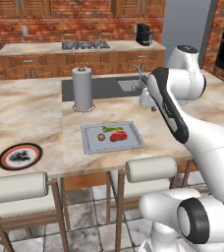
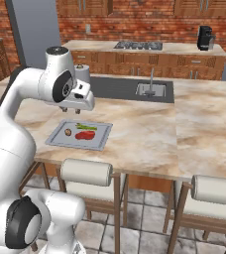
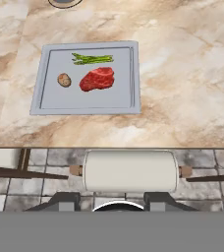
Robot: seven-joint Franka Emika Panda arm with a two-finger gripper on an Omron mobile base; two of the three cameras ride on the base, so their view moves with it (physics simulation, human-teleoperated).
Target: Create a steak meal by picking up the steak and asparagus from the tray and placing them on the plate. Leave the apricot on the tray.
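1. We are looking at a light grey tray (image 1: 113, 138) lying flat on the marble worktop (image 1: 30, 110), close to its near edge.
2. The steak (image 3: 97, 79) is sitting on the tray, a red chunk near the middle, with nothing touching it.
3. The asparagus (image 3: 92, 59) is lying just beyond the steak, toward the far rim of the tray — apart from the meat by a narrow gap.
4. The apricot (image 3: 64, 79) is resting to the left of the steak, beside it but not touching.
5. The plate (image 1: 19, 156) is sitting on the worktop well to the left of the tray, near the front edge, and is carrying no food.
6. Our arm is holding the hand above the worktop, just beyond the tray's far side in the right base view; the fingers (image 3: 64, 201) are appearing as two dark tips at the bottom of the hand view, and they are gripping nothing — we cannot tell how far apart they are standing.
7. A paper towel roll (image 1: 82, 88) is standing upright beyond the tray, and a padded stool back (image 3: 130, 171) is sitting below the worktop's near edge.
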